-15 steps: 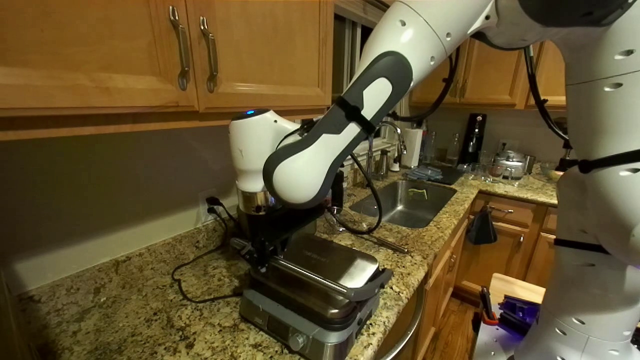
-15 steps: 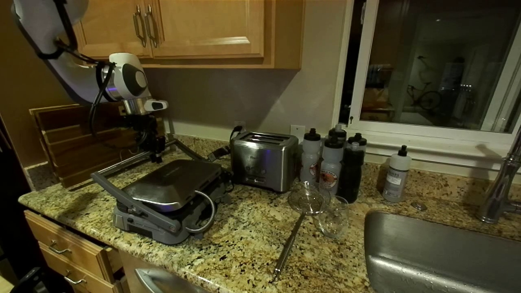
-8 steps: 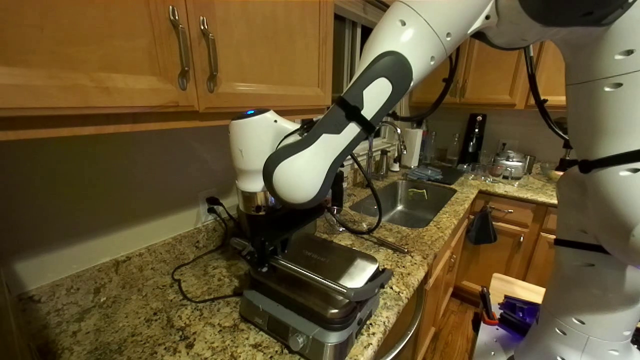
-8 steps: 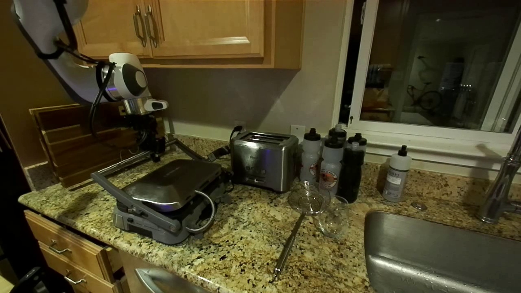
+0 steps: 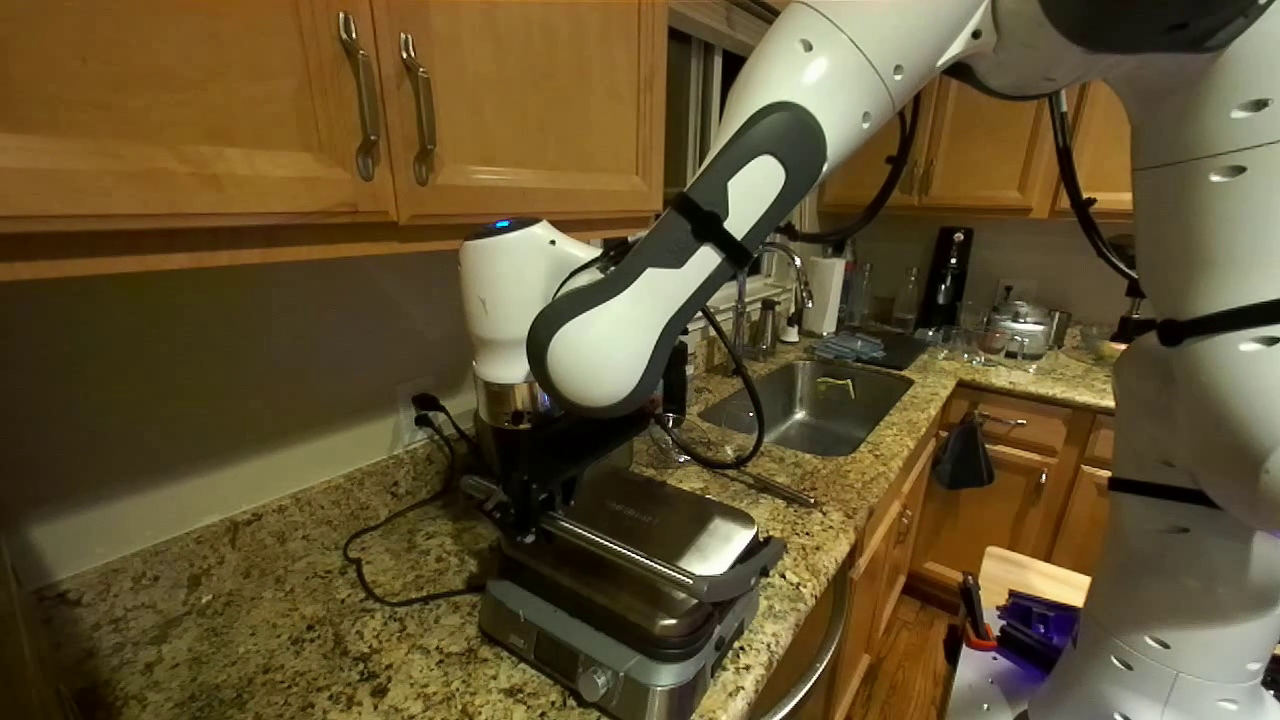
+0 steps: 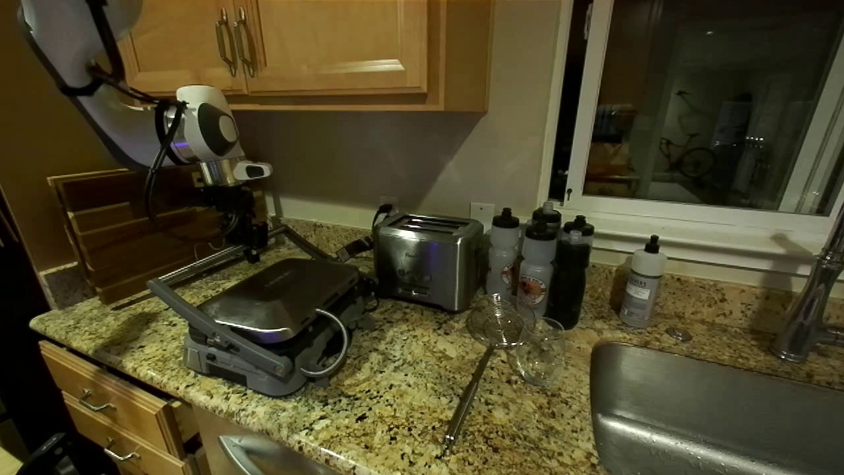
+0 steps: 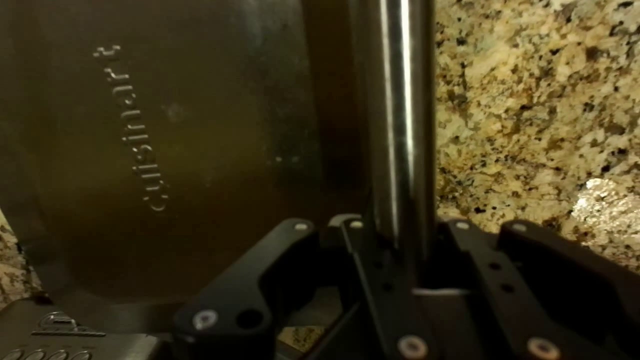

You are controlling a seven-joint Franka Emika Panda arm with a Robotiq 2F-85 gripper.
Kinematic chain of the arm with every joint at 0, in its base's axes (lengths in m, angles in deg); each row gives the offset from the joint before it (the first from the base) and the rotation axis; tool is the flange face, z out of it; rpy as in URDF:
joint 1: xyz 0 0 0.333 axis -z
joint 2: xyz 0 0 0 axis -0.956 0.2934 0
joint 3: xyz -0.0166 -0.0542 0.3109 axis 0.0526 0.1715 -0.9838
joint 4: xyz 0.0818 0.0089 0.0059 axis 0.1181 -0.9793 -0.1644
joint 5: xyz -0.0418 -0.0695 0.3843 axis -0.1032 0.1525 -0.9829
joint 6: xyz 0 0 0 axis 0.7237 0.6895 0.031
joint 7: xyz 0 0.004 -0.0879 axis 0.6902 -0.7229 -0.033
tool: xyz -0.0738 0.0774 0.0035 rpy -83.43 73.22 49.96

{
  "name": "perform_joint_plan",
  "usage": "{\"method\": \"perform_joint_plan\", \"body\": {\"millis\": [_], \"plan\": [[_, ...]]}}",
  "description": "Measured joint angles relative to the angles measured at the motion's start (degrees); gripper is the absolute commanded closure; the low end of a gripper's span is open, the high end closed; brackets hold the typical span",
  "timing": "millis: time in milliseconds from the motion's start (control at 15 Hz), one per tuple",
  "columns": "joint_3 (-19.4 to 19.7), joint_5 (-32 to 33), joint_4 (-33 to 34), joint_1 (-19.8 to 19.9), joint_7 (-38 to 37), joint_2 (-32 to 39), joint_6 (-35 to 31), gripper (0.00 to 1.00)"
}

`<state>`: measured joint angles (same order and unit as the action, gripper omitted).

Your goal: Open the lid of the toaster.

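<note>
The toaster is a low silver-and-black contact grill on the counter point(image 5: 565, 645) point(image 6: 241, 369). Its brushed-silver lid point(image 5: 655, 515) point(image 6: 280, 290) lies flat and closed in both exterior views; in the wrist view the lid point(image 7: 200, 125) shows its raised lettering. A round metal handle bar point(image 5: 620, 552) point(image 6: 198, 265) runs along the lid's front on two grey side arms. My gripper point(image 5: 530, 515) point(image 6: 250, 247) points down at the bar, towards its wall-side end. In the wrist view the bar point(image 7: 404, 110) runs between my fingers point(image 7: 407, 232), which appear shut on it. The fingertips are partly hidden.
A chrome slot toaster point(image 6: 425, 264) stands beside the grill, with several bottles point(image 6: 537, 270) past it. A glass point(image 6: 541, 353), a strainer point(image 6: 469, 396) and the sink point(image 6: 692, 396) lie farther along. Wall cabinets point(image 5: 530, 110) hang above. A power cord point(image 5: 375, 585) lies on the counter.
</note>
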<state>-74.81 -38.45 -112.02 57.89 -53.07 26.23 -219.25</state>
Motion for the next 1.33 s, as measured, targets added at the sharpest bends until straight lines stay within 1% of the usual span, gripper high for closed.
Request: {"method": "perform_joint_plan", "body": {"millis": [333,400,867,1067,1333], "plan": [[0.02,0.00,-0.10,0.00,0.00,-0.06,-0.15,0.91],[0.02,0.00,-0.11,0.00,0.00,-0.07,-0.17,0.96],[0.22,0.01,-0.96,0.02,1.29,-1.26,-0.15,0.96],[0.59,0.01,-3.35,0.22,2.47,-4.64,-0.15,0.96],[1.24,-0.55,-7.80,1.66,4.64,-11.68,-0.13,0.96]]}}
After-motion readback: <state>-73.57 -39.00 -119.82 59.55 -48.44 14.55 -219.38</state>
